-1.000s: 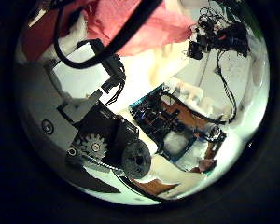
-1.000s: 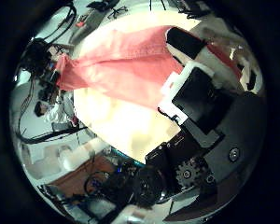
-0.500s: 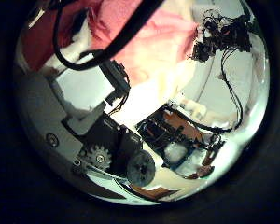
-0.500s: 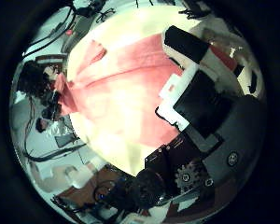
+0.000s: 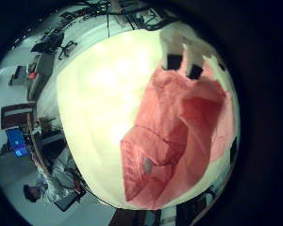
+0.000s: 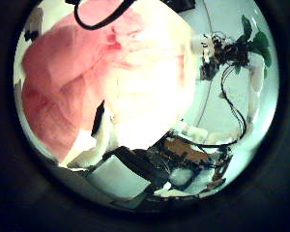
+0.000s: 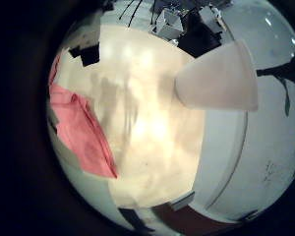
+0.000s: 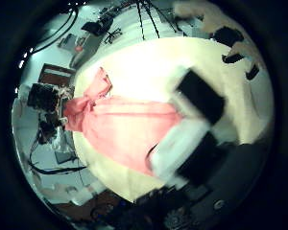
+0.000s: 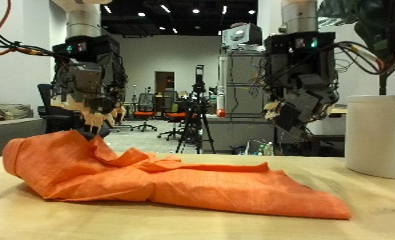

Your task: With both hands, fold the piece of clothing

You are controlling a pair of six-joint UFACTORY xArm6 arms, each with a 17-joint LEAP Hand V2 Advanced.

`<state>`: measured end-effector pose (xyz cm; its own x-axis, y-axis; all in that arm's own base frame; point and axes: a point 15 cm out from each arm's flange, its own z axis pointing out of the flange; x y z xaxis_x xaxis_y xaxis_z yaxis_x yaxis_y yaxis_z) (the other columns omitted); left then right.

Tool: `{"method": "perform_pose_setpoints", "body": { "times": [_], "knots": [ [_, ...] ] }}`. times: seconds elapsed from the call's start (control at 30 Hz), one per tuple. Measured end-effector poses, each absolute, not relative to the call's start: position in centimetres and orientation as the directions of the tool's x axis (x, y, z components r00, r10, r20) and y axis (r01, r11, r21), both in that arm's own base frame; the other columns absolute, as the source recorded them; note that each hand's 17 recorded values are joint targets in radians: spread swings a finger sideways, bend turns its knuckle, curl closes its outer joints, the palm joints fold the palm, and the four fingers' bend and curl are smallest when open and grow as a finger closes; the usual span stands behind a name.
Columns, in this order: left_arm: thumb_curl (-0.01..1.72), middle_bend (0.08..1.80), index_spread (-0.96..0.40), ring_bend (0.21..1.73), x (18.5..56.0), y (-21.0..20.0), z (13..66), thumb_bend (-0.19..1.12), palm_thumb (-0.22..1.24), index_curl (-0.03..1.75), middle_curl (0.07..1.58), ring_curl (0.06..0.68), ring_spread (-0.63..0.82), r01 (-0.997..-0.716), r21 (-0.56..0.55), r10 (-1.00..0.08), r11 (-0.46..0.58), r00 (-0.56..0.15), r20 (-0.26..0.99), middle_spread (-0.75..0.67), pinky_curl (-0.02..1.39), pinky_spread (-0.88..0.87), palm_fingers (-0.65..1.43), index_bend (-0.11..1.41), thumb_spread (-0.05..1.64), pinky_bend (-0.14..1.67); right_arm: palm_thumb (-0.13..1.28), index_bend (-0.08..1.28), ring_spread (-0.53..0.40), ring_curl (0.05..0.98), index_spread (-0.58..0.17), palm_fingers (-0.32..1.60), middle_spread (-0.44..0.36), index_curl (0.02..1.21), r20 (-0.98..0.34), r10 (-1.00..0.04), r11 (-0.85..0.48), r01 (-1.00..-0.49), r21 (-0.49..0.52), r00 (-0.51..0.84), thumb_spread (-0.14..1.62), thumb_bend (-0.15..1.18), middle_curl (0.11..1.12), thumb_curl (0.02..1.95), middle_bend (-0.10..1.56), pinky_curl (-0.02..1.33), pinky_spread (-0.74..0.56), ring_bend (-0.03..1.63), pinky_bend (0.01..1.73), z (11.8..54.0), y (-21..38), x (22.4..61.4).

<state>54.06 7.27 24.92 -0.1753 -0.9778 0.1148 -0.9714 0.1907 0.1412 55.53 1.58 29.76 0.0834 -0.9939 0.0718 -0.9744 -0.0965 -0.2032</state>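
In the outside view, the orange garment (image 9: 171, 180) was seen lying crumpled on the table (image 9: 24, 220), the left hand (image 9: 88, 100) raised above its bunched end and the right hand (image 9: 297, 100) above its flatter end, beside a white container (image 9: 380, 135); both sets of fingers hung relaxed, nothing gripped. In the left little-finger palm view, the garment (image 5: 174, 132) was shown crumpled below. The step was judged a regrasp: both hands would need lowering onto opposite edges.

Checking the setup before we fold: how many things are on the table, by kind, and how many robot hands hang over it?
Orange clothing: 1
White container: 1
Robot hands: 2, left hand, right hand
Total: 4
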Motion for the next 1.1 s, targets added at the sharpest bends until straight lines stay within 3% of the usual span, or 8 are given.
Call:
{"method": "perform_pose_setpoints", "body": {
  "times": [0.2, 0.27, 0.37, 0.43, 0.5, 0.6, 0.77, 1.1],
  "knots": [
    [0.38, 0.12, 0.11, 0.56, 52.8, 7.5, 26.8, -0.02, 0.46, 0.59, 0.49, 0.237, 0.5, -0.974, 0.124, -0.979, 0.187, -0.174, 0.111, 0.42, 0.36, 0.57, -0.19, 0.13, 1.16, 0.35, 0.76, 0.46, -0.34, 0.445, -0.445, 0.55, -0.256, 0.62, 0.09, -0.99, -0.123, -0.977, -0.173, 0.108, 1.51, 0.0, 0.56, 0.29, 0.93, 0.48, -0.37, 1.1, 0.87, 30.2, -0.5, 49.8],
    [0.37, 0.12, 0.12, 0.54, 52.2, 7.4, 27.2, -0.02, 0.45, 0.55, 0.45, 0.23, 0.52, -0.973, 0.125, -0.977, 0.193, -0.18, 0.111, 0.44, 0.35, 0.58, -0.18, 0.13, 1.16, 0.33, 0.73, 0.52, -0.319, 0.428, -0.461, 0.36, -0.254, 0.64, 0.093, -0.987, -0.145, -0.982, -0.118, 0.134, 1.47, -0.02, 0.56, 0.28, 0.91, 0.47, -0.29, 1.01, 0.78, 29.5, -0.7, 47.7],
    [0.36, 0.13, 0.13, 0.51, 50.8, 6.8, 27.4, -0.02, 0.44, 0.5, 0.39, 0.218, 0.55, -0.968, 0.145, -0.975, 0.204, -0.187, 0.119, 0.46, 0.33, 0.59, -0.16, 0.14, 1.16, 0.31, 0.68, 0.54, -0.243, 0.374, -0.453, 0.14, -0.246, 0.63, 0.099, -0.972, -0.213, -0.977, -0.008, 0.211, 1.38, -0.03, 0.51, 0.27, 0.8, 0.44, -0.13, 0.85, 0.72, 28.0, -1.3, 44.9],
    [0.35, 0.13, 0.13, 0.49, 49.5, 5.9, 27.4, -0.02, 0.43, 0.46, 0.36, 0.212, 0.56, -0.961, 0.166, -0.971, 0.221, -0.202, 0.127, 0.47, 0.33, 0.59, -0.15, 0.14, 1.16, 0.3, 0.63, 0.48, -0.171, 0.341, -0.434, 0.03, -0.205, 0.59, 0.091, -0.966, -0.237, -0.969, 0.074, 0.243, 1.33, -0.04, 0.47, 0.27, 0.7, 0.41, 0.0, 0.78, 0.7, 26.9, -1.8, 42.9],
    [0.34, 0.13, 0.13, 0.48, 48.5, 5.0, 27.1, -0.02, 0.43, 0.43, 0.33, 0.206, 0.58, -0.953, 0.182, -0.967, 0.241, -0.219, 0.132, 0.48, 0.32, 0.59, -0.14, 0.14, 1.16, 0.29, 0.59, 0.43, -0.089, 0.305, -0.423, -0.02, -0.17, 0.54, 0.086, -0.959, -0.257, -0.955, 0.148, 0.271, 1.27, -0.04, 0.43, 0.26, 0.61, 0.38, 0.12, 0.7, 0.67, 25.6, -2.5, 41.5],
    [0.33, 0.14, 0.13, 0.46, 46.3, 3.9, 26.2, -0.02, 0.43, 0.41, 0.3, 0.201, 0.59, -0.939, 0.22, -0.962, 0.263, -0.236, 0.139, 0.48, 0.32, 0.59, -0.13, 0.15, 1.16, 0.28, 0.54, 0.38, -0.01, 0.274, -0.417, -0.04, -0.144, 0.5, 0.101, -0.942, -0.293, -0.932, 0.214, 0.319, 1.21, -0.04, 0.4, 0.26, 0.53, 0.35, 0.2, 0.63, 0.63, 23.9, -3.7, 40.6],
    [0.32, 0.15, 0.13, 0.44, 43.9, 2.4, 25.9, -0.02, 0.41, 0.36, 0.25, 0.196, 0.6, -0.924, 0.246, -0.954, 0.291, -0.262, 0.143, 0.49, 0.31, 0.59, -0.11, 0.15, 1.16, 0.25, 0.49, 0.3, 0.088, 0.235, -0.413, -0.01, -0.123, 0.44, 0.089, -0.93, -0.313, -0.895, 0.318, 0.357, 1.08, -0.04, 0.36, 0.26, 0.42, 0.31, 0.27, 0.51, 0.54, 19.4, -3.9, 37.9],
    [0.31, 0.16, 0.13, 0.42, 40.0, 1.7, 27.5, -0.02, 0.41, 0.31, 0.21, 0.197, 0.6, -0.916, 0.248, -0.947, 0.315, -0.289, 0.138, 0.48, 0.31, 0.58, -0.09, 0.15, 1.15, 0.23, 0.45, 0.19, 0.116, 0.217, -0.375, 0.08, -0.085, 0.38, 0.082, -0.891, -0.389, -0.844, 0.369, 0.446, 0.96, -0.03, 0.33, 0.28, 0.3, 0.29, 0.25, 0.43, 0.46, 15.4, -0.7, 38.2]
  ]
}}
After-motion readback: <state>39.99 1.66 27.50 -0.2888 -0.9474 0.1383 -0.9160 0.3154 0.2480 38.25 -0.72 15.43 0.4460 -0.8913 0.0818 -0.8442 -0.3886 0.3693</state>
